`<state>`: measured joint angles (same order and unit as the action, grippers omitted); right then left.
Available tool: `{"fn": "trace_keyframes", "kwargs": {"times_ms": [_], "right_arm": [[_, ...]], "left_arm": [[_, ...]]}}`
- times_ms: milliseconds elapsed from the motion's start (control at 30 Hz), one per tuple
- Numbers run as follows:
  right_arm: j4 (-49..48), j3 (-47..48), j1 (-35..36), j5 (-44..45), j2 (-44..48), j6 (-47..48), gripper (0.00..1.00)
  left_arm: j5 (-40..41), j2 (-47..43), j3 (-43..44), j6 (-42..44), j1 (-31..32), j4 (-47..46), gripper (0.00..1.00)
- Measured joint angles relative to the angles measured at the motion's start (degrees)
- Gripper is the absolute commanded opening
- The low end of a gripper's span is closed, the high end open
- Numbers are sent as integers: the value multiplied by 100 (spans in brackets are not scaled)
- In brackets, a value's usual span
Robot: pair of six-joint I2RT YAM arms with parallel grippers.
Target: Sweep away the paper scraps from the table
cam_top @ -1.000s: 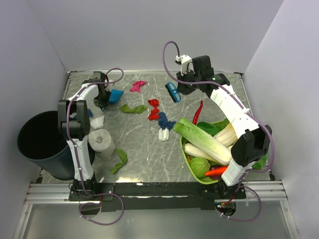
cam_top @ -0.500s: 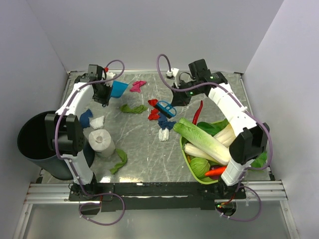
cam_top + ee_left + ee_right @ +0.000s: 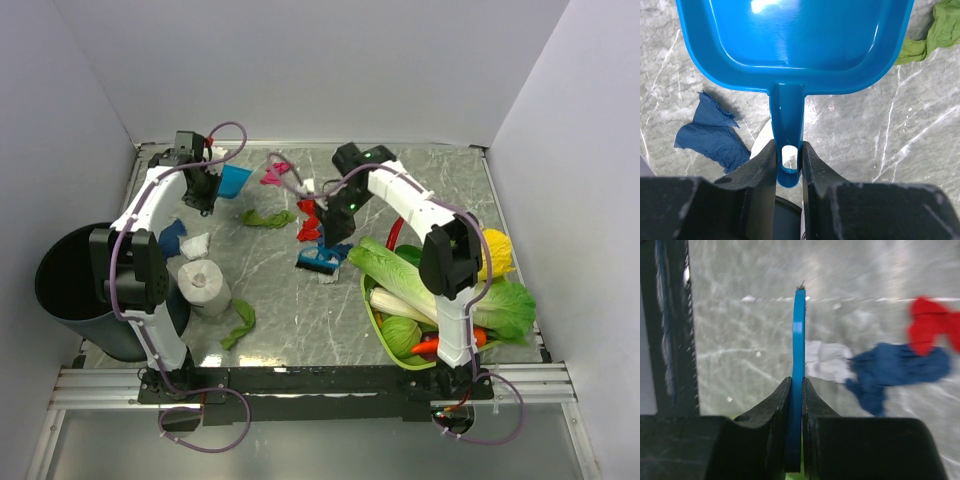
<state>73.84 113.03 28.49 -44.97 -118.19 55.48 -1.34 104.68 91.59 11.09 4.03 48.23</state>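
Top external view shows paper scraps (image 3: pixel 267 216) scattered across the middle and left of the table (image 3: pixel 290 310); the left end effector (image 3: pixel 789 155) clamps a blue dustpan (image 3: pixel 790 40) by its handle, the right end effector (image 3: pixel 796 390) pinches a blue brush (image 3: pixel 799 340).

blue dustpan (image 3: pixel 790 35), blue brush (image 3: pixel 798 340), grey veined table (image 3: pixel 280 300)

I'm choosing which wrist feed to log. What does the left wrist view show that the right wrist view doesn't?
Left wrist only: the dustpan, its handle clamped in the left gripper, a blue scrap and a green scrap. Right wrist only: the brush, edge-on in the right gripper, plus a white scrap, a second blue scrap and a red scrap. Both: the marble table and a gripper shut on a blue tool.
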Motion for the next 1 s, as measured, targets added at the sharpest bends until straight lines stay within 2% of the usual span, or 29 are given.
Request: {"fn": "trace_keyframes", "kwargs": {"times_ms": [233,533,733,1000], "right_arm": [[-85,-603,302,627,2,28,0],[-1224,-625,275,1447,0,-531,0],[-1738,-337,162,1585,-2,-1056,0],[-2085,-273,-105,1394,358,-1821,0]], "left_arm": [[61,-162,-181,15,0,-9,1],[227,-186,-297,140,0,37,1],[262,-337,-695,280,0,94,1],[-599,-872,-1368,935,59,404,1]]}}
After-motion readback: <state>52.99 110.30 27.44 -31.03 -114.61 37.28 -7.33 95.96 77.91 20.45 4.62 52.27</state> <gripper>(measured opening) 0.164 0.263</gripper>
